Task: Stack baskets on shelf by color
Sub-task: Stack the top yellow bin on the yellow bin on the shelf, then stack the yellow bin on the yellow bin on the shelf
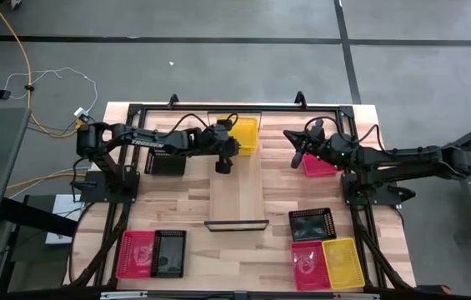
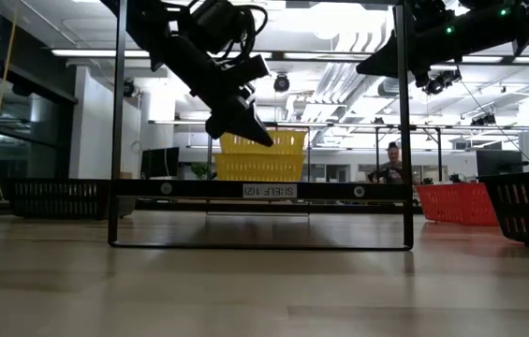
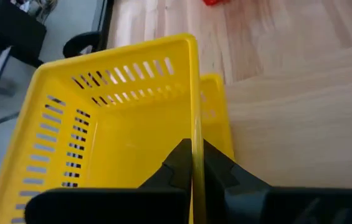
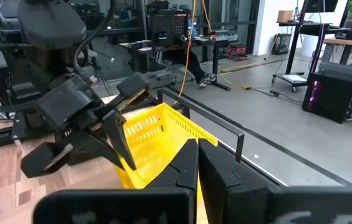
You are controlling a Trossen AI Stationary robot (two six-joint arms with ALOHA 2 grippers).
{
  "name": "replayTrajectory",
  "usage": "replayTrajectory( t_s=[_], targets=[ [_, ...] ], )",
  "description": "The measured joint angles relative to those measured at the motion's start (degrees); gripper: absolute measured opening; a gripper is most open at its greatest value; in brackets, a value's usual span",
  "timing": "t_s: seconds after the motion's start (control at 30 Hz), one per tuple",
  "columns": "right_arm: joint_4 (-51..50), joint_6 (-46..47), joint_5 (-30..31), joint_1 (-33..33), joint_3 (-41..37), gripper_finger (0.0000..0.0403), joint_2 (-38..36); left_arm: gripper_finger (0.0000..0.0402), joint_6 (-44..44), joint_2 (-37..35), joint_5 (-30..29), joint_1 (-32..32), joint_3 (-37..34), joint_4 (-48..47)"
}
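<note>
Gripping the yellow basket (image 3: 101, 130) wall, the left gripper (image 3: 194, 165) holds it on the shelf (image 1: 239, 196).
Right gripper (image 1: 300, 152) hovers nearby, fingers clenched together.

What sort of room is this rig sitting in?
Probably a robotics lab or open workshop: bare grey concrete floor with trailing orange cable, rows of desks with computer equipment, and ceiling strip lights running back into a large hall.

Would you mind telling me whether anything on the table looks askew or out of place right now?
Only slightly: the upper yellow basket, held by the left gripper at the shelf's far end, sits offset from the yellow basket under it, not yet nested. Nothing looks spilled or damaged.
</note>
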Motion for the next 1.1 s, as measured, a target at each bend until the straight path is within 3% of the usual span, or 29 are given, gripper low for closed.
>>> replayTrajectory(
  t_s=[0.5, 0.7, 0.93, 1.1],
  targets=[
    [-0.4, 0.0, 0.0, 0.0, 0.0, 0.0, 0.0, 0.0011, -3.8, -0.3, -0.7, -0.9, 0.0, -0.1],
    [-0.6, 1.0, 0.0, 0.0, 0.0, 0.0, 0.0, 0.0076, -7.5, -0.5, -3.7, -0.9, 0.0, 0.0],
    [-0.6, 1.1, 0.0, 0.0, 0.0, 0.0, 0.0, 0.0162, -7.9, -2.4, -3.4, -1.7, 4.0, -8.5],
    [-0.5, 2.2, -1.1, 0.0, 0.0, 0.0, 0.0, 0.0196, -10.4, -5.4, -2.7, -3.0, 6.6, -14.3]
  ],
)
